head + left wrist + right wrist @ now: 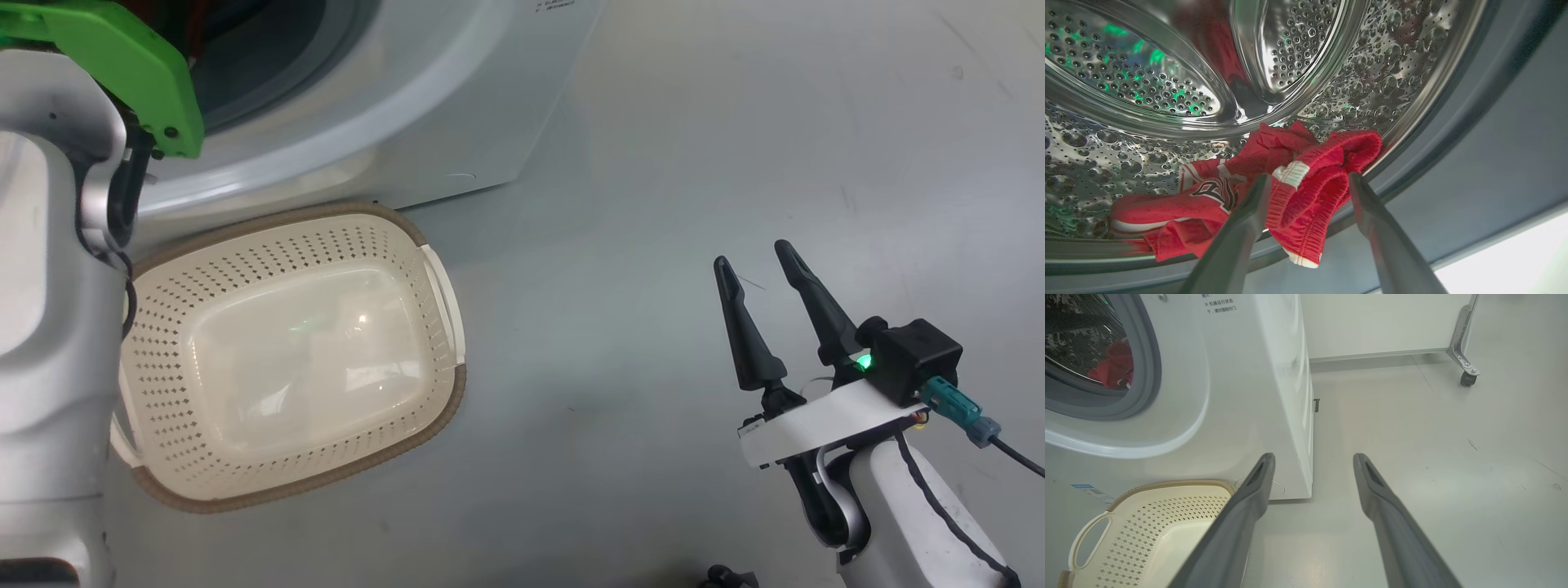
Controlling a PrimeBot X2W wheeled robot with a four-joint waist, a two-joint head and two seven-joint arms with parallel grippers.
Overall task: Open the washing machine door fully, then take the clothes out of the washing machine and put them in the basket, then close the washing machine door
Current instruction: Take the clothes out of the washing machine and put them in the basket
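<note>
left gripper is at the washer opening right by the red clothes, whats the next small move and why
Probably nudge the left gripper slightly deeper and close it on the clothes: its open fingers straddle the bunched red fold at the lip of the washing machine, and the basket holds nothing yet.

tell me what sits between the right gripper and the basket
Nothing sits there. In the head view a stretch of bare grey floor separates the open right gripper from the empty basket.
</note>
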